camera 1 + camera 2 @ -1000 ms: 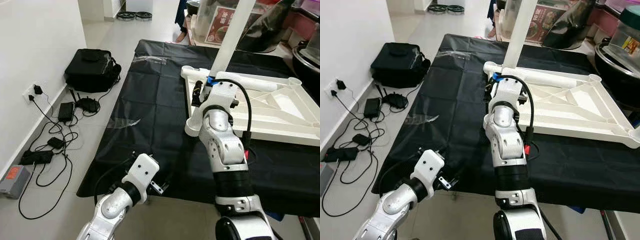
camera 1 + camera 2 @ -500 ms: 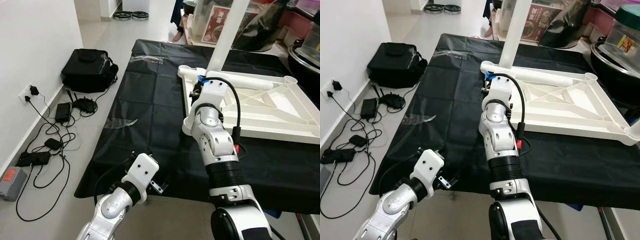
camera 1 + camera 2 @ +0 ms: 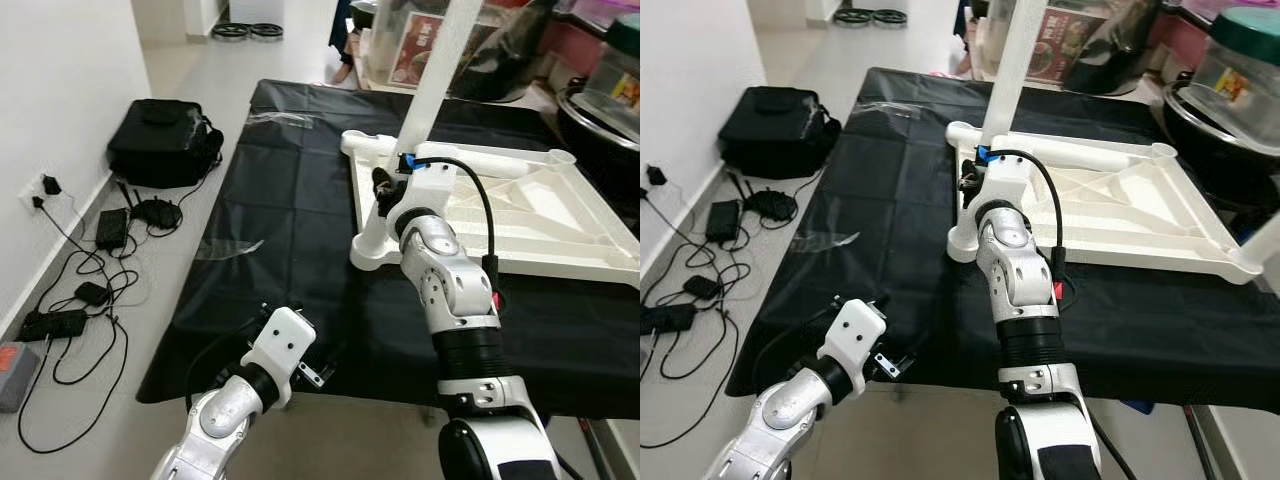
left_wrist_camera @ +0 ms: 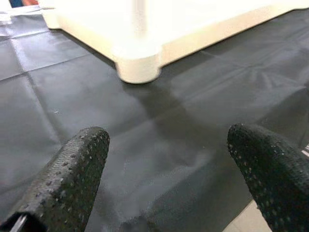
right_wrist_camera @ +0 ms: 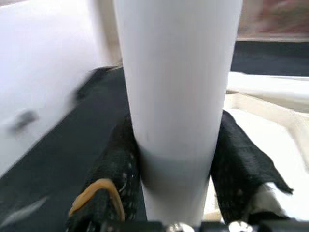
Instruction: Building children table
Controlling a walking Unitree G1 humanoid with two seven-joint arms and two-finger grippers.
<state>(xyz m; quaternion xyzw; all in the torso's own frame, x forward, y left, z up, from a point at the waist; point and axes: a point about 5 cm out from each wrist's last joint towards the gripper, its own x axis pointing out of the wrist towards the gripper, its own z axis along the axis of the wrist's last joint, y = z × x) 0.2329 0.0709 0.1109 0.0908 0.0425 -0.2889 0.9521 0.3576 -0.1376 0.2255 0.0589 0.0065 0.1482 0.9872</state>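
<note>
One white table leg gripped by the right gripper, one table top lying upside down on the black sheet.

The right gripper [image 5: 176,159] is clamped on the white table leg [image 3: 430,90], which stands upright at a corner of the overturned white table top [image 3: 540,215]; a second leg [image 3: 480,160] lies flat along its far edge. The left gripper [image 4: 169,179] hovers low over the near edge of the black sheet [image 3: 290,200], its two fingers [image 4: 72,179] wide apart, holding nothing. The sheet covers a table on a light tiled floor [image 3: 170,290]. By the white wall [image 3: 60,90] lie one black bag [image 3: 165,140] and several chargers with cables [image 3: 90,290].
</note>
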